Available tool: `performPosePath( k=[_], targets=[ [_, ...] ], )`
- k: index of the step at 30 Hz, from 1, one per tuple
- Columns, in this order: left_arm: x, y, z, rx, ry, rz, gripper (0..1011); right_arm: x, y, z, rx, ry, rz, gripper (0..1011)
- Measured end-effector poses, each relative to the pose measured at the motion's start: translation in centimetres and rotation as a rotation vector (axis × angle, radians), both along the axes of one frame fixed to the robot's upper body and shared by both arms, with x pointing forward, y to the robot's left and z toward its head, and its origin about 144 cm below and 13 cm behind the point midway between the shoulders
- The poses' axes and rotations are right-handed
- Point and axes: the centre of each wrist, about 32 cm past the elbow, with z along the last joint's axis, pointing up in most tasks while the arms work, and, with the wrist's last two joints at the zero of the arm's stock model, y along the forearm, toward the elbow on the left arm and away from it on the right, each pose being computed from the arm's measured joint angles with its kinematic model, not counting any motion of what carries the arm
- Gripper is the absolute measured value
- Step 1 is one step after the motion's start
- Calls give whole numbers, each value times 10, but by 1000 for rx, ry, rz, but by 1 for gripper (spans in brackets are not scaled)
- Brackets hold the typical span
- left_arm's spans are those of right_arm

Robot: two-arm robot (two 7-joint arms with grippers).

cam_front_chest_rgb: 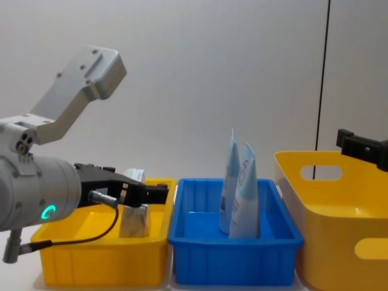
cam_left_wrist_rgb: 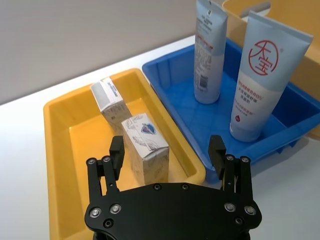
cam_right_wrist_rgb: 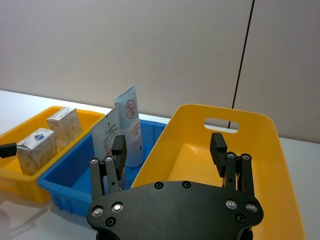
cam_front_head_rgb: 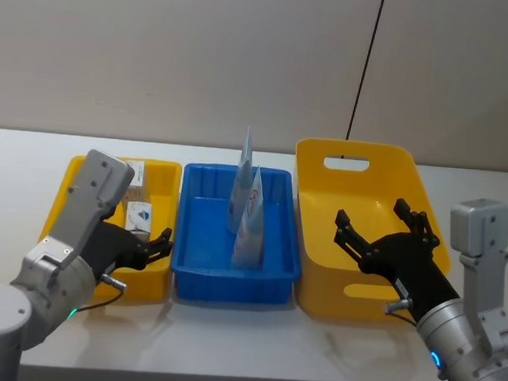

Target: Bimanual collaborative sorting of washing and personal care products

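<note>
The left gripper (cam_left_wrist_rgb: 166, 148) hangs with its fingers spread, holding nothing, above the near end of the small yellow bin (cam_left_wrist_rgb: 70, 135), where the patterned carton (cam_left_wrist_rgb: 145, 150) and the beige carton (cam_left_wrist_rgb: 111, 102) behind it stand upright. In the blue bin (cam_left_wrist_rgb: 280, 125) at the middle, the near tube (cam_left_wrist_rgb: 260, 75) and the far tube (cam_left_wrist_rgb: 207, 55) stand on their caps, close together. The right gripper (cam_right_wrist_rgb: 168, 145), also spread and empty, hovers over the large yellow bin (cam_right_wrist_rgb: 260, 150) on the right.

We count two small cartons (cam_left_wrist_rgb: 146, 150), two tall squeeze tubes (cam_left_wrist_rgb: 257, 75), two yellow bins (cam_front_head_rgb: 321, 287) and one blue bin (cam_front_head_rgb: 234, 287) on the worktop (cam_front_head_rgb: 243, 347).
</note>
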Motion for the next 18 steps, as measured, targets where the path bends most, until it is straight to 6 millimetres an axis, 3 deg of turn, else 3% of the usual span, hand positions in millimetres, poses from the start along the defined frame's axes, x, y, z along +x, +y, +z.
performPosePath(
  k=[18],
  targets=[
    [13, -8, 1, 20, 81, 27, 1001, 0, 0, 0, 0, 0, 0, 1003]
  ],
)
